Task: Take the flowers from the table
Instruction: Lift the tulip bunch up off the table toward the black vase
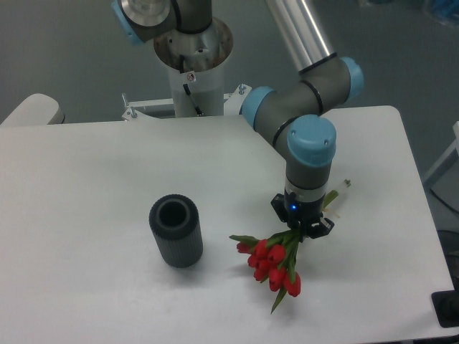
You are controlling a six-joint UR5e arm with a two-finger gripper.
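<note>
The flowers (271, 263) are a small bunch of red tulips with green stems and leaves, at the front right of the white table (86, 186). Their buds point toward the front edge and hang slightly down, and the stem ends stick out behind the wrist. My gripper (302, 231) is shut on the stems just above the buds. The bunch looks lifted a little off the tabletop, though the gap is hard to judge.
A dark grey ribbed cylinder (176, 231) stands upright left of the flowers, its open top facing up. The robot's base column (192, 68) rises behind the table's far edge. A dark object (446, 309) sits at the table's front right corner.
</note>
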